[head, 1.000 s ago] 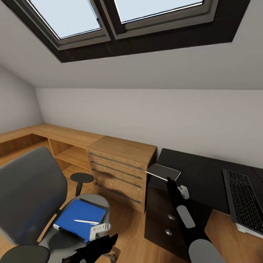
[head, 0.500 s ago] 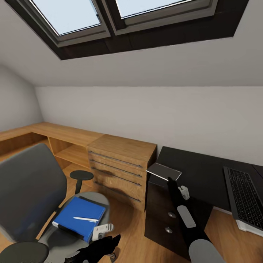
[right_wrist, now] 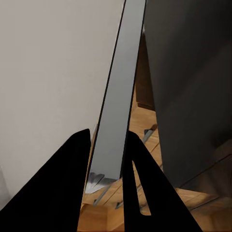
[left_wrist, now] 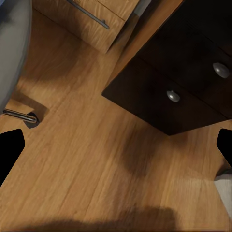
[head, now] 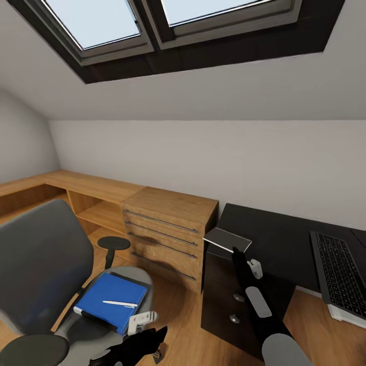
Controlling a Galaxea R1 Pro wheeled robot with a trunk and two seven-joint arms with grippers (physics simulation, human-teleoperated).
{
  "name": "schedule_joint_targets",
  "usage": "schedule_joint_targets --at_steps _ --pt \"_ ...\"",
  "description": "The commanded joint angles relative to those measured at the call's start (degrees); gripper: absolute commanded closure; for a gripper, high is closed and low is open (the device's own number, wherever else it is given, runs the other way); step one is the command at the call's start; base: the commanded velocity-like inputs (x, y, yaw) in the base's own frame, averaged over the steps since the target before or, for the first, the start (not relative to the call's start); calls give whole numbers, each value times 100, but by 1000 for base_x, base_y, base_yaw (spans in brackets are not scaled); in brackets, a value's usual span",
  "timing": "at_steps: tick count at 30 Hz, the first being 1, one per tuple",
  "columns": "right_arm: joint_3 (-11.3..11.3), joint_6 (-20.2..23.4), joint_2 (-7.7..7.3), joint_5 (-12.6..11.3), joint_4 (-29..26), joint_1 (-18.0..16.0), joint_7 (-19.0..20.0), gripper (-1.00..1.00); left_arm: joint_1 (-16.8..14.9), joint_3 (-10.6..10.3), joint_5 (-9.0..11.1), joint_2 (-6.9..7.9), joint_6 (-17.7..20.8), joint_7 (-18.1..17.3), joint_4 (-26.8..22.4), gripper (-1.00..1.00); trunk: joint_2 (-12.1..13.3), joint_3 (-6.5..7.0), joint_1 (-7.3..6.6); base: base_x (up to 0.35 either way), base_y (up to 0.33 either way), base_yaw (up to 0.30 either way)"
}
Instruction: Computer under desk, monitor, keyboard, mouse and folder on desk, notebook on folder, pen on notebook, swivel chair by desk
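Head view: right tool [head: 235,250] holds the grey notebook [head: 227,239] just above the left end edge of the black table [head: 277,239], right arm stretched forward from low in the frame; keyboard [head: 341,277] lies well apart toward the right edge, bare tabletop between. Swivel chair [head: 43,264] sits at lower left, blue folder [head: 112,301] on its seat, pen [head: 120,304] on the folder; left tool [head: 144,319] hangs beside the folder's near corner, open wooden floor [head: 175,315] between chair and table drawers. Left wrist view — tool [left_wrist: 116,147] spread wide, empty, over floor near the drawers [left_wrist: 188,82]. Right wrist view — fingers [right_wrist: 72,188] clamp the notebook edge-on.
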Motion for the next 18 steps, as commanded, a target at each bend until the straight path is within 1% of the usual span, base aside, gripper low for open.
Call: schedule_joint_targets --at_steps 1,6,14,18 --pt "-18 7 9 -55 -6 -3 40 100 0 6 16 -5 26 -1 -9 -100 -3 -5 0 0 0 0" --pt "-19 6 18 -54 -27 -1 45 100 0 8 11 -15 24 -1 -10 -100 -3 -5 0 0 0 0" --pt "-20 13 -11 -73 -27 1 53 100 0 10 24 39 -10 16 -14 -100 -3 -5 0 2 0 0" --pt "-20 16 -15 -77 -25 1 56 100 0 10 24 42 -78 14 -14 -100 -3 -5 0 85 0 0"
